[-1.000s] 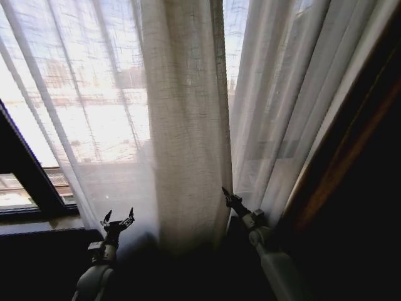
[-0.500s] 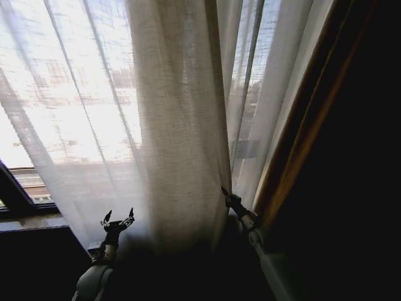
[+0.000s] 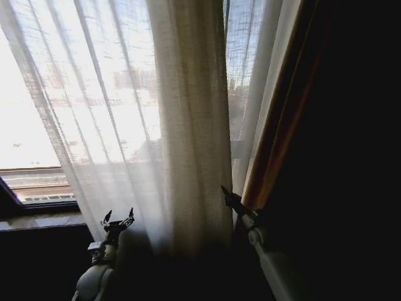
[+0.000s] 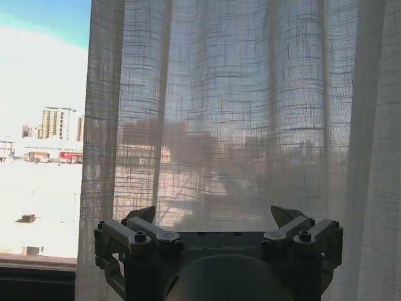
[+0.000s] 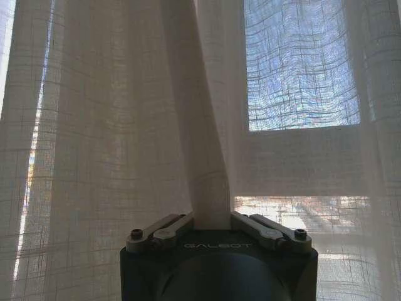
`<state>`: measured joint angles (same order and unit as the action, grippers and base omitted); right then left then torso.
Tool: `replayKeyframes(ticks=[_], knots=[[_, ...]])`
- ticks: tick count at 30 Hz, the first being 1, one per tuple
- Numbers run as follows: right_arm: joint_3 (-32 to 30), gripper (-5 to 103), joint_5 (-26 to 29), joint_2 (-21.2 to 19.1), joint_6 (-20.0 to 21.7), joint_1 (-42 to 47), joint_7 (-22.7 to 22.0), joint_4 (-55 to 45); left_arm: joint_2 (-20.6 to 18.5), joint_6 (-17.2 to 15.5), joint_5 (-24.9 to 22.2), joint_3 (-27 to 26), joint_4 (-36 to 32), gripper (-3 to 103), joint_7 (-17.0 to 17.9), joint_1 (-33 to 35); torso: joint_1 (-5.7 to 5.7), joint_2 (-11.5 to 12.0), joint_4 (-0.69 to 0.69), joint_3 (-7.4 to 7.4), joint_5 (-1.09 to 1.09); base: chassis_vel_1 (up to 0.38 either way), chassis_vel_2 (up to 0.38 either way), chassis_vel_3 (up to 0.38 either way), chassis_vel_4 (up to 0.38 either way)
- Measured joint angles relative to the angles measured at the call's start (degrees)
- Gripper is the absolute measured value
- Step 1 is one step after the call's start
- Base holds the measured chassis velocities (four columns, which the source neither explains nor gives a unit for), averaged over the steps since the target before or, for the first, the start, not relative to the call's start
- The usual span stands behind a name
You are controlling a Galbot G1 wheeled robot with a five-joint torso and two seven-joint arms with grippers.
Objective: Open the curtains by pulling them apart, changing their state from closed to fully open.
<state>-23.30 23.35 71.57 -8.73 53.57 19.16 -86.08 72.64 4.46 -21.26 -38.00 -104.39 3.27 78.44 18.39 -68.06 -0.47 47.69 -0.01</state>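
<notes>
Holding: our right hand (image 3: 223, 190) is clamped on a fold of the curtains (image 3: 188, 125); in the right wrist view the fingers (image 5: 164, 231) pinch a narrow pleat (image 5: 210, 200) rising straight up between them.
Left hand: our left hand (image 3: 118, 217) is spread apart, empty, just before the sheer panel (image 4: 238, 113), near its free edge (image 4: 100, 144).
Key relation: the pleats run vertically; the bunched cloth hangs between our two hands, the right one nearer to it.
Judgement: the right panel looks gathered against the frame (image 3: 282, 125); the left panel is not yet drawn aside.
Room: a bare window (image 3: 25, 132) and dark sill (image 3: 37, 221) at the left.
</notes>
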Motion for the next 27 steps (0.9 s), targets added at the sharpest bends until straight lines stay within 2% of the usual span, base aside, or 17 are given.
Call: replayKeyframes(ticks=[6,13,18,19,22,27], knots=[[1.7,0,-2.7,-0.6,0.0,-4.6,-1.9,4.6,0.0,0.0,0.0,0.0,0.0,100,0.0,0.0,0.0,0.0,-0.06,0.0,0.03,0.006,0.01,-0.003,-0.004],[4.1,0,-3.9,-0.4,-0.6,-11.8,-5.2,11.8,0.0,0.0,0.0,0.0,0.0,100,0.0,0.0,0.0,0.0,-0.01,0.0,-0.01,0.0,0.0,0.0,0.0],[2.9,0,-5.5,0.2,-0.7,-17.2,-15.1,17.2,0.0,0.0,0.0,0.0,0.0,100,0.0,0.0,0.01,0.0,-0.03,0.01,0.0,0.0,0.0,0.0,0.0],[2.9,0,-5.5,0.2,-0.7,-17.2,-15.1,17.2,0.0,0.0,0.0,0.0,0.0,100,0.0,0.0,0.01,0.0,-0.03,0.01,0.0,0.0,0.0,0.0,0.0],[0.1,0,-7.1,-0.7,-0.7,-18.4,-18.8,18.9,0.0,0.0,0.0,0.1,0.0,100,0.0,0.0,0.0,0.0,-0.05,0.0,0.01,0.0,0.0,0.0,0.0],[-4.0,0,-9.1,-2.8,-0.2,-18.4,-21.1,19.6,0.0,0.0,0.0,0.1,0.0,100,0.0,0.0,0.0,0.0,-0.03,0.0,0.01,0.0,0.0,0.0,0.0]])
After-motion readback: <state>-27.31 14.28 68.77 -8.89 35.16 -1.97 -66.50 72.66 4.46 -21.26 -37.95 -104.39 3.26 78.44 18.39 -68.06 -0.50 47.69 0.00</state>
